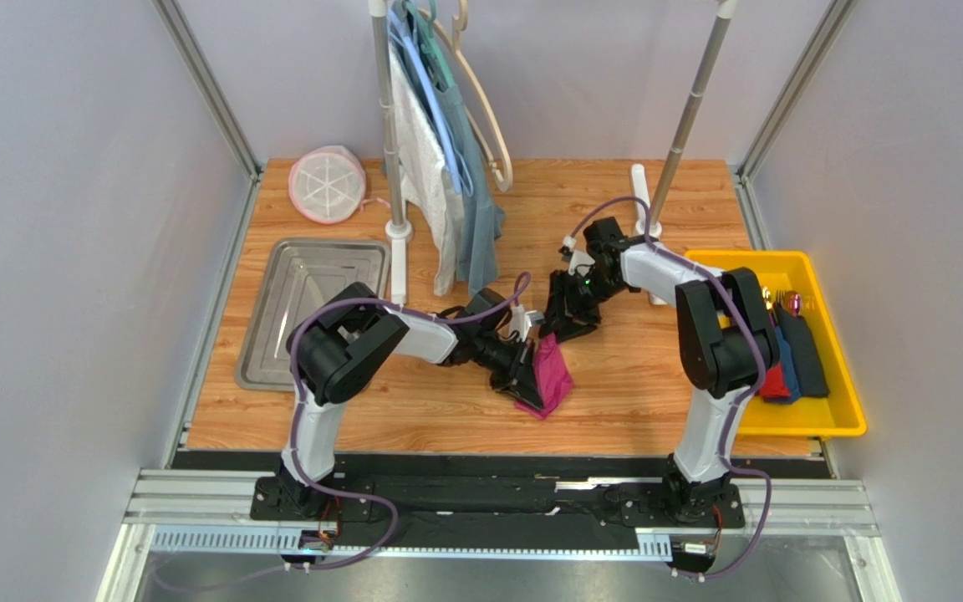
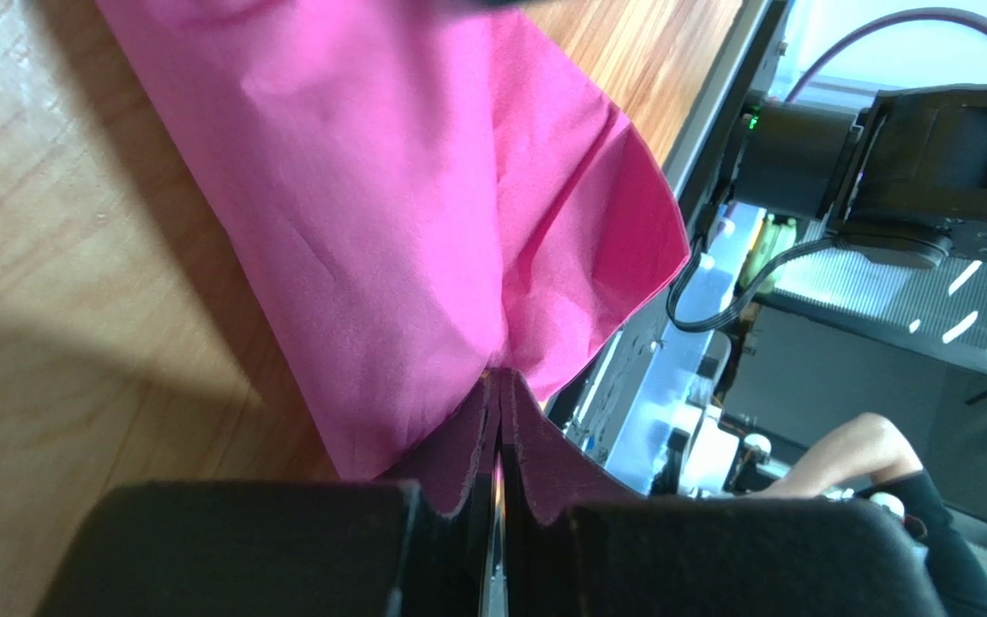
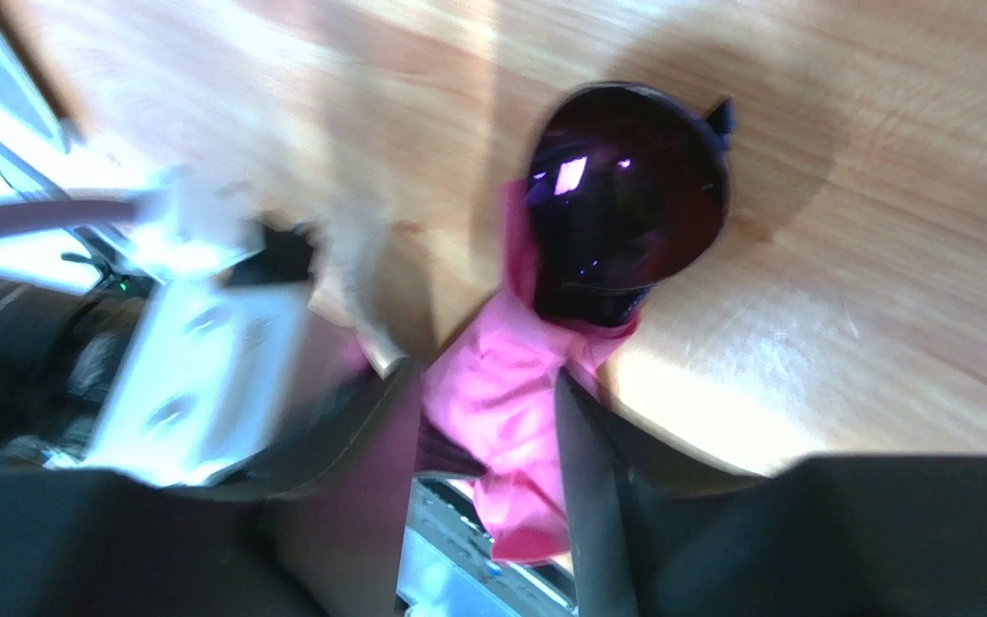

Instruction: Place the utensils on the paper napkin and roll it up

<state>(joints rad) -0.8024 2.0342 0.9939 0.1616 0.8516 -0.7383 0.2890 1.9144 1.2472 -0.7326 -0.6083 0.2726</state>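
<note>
The magenta paper napkin (image 1: pixel 552 376) lies crumpled and partly wrapped at the table's middle. My left gripper (image 1: pixel 527 364) is shut on its edge; in the left wrist view the jaws (image 2: pixel 499 379) pinch the sheet (image 2: pixel 434 193), which spreads over the wood. My right gripper (image 1: pixel 562 329) comes in from the back. In the right wrist view it (image 3: pixel 483 379) is open around a bunched end of the napkin (image 3: pixel 512 386). A glossy dark-purple spoon bowl (image 3: pixel 625 193) sticks out of that end. The other utensils are hidden in the napkin.
A yellow bin (image 1: pixel 845 420) at the right holds a red bundle (image 1: pixel 773 383), a dark blue bundle (image 1: pixel 807 358) and shiny cutlery (image 1: pixel 786 301). A metal tray (image 1: pixel 305 295) sits at the left. A rack post (image 1: pixel 395 232) with hanging clothes stands behind, and a round pink-rimmed lid (image 1: pixel 326 184) is at the back left.
</note>
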